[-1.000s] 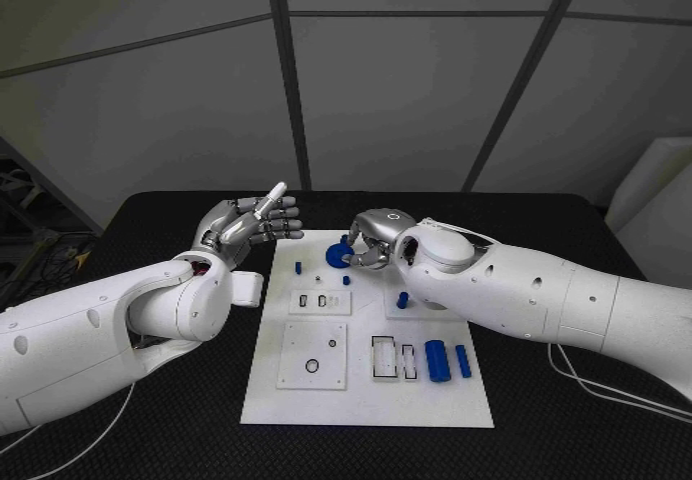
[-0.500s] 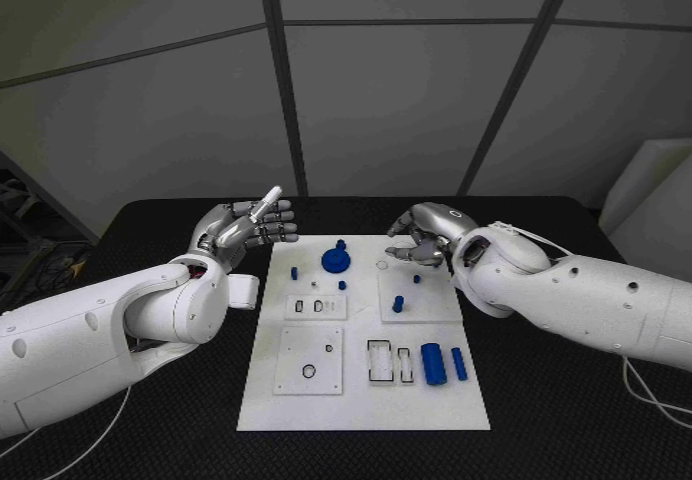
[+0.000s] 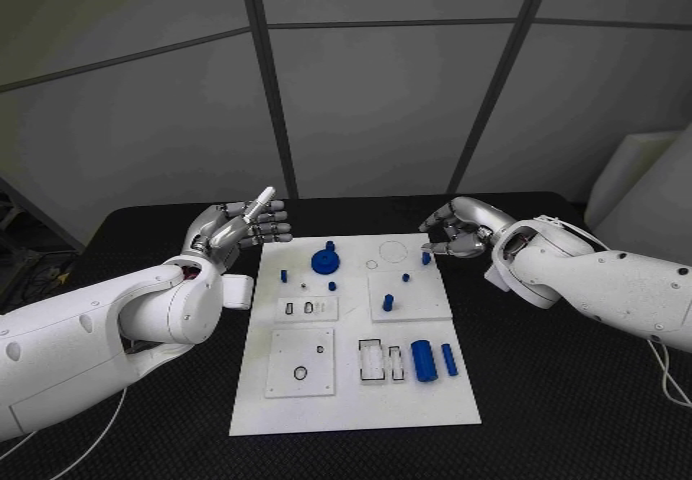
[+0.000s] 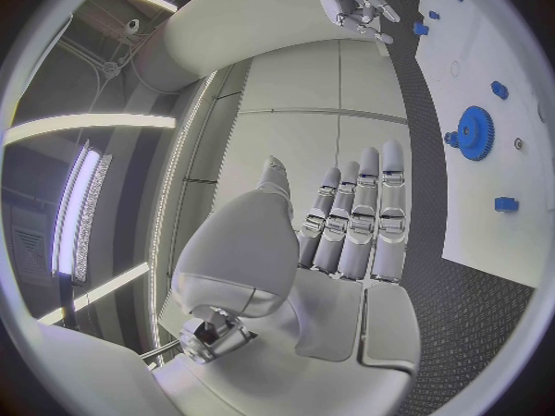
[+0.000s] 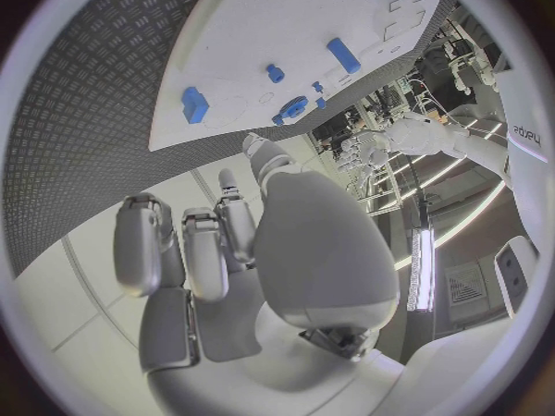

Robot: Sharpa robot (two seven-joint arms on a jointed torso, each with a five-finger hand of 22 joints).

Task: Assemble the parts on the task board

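1. Task board (image 3: 353, 395), a white plate, lies mid-table on the black table (image 3: 577, 400), its long edges running near to far, with bare black mat on both sides and along its near edge.
2. Left hand (image 3: 238, 226) hovers above the table just off the board's far-left corner, palm raised, fingers straight and close together, thumb lifted; it holds nothing. The left wrist view shows the same flat, extended fingers (image 4: 368, 214).
3. On the board's left half sit a small white inset plate with slots (image 3: 306, 307) and, nearer, a larger inset plate (image 3: 307, 363) carrying a dark ring.
4. A blue gear (image 3: 327, 261) with a small blue piece at its far rim stands near the far edge, left of centre; small blue pegs (image 3: 284, 275) stand beside it.
5. At centre right, a short blue peg (image 3: 388, 300) stands on another inset plate, and one more blue piece (image 3: 426, 258) sits by the far-right edge.
6. Nearer, a blue cylinder (image 3: 423, 360) and a thinner blue bar (image 3: 449, 359) lie side by side right of two rectangular slots, close to the board's right edge.
7. Right hand (image 3: 459, 233) hangs beyond the far-right corner, off the board, fingers curled inward with nothing in them.
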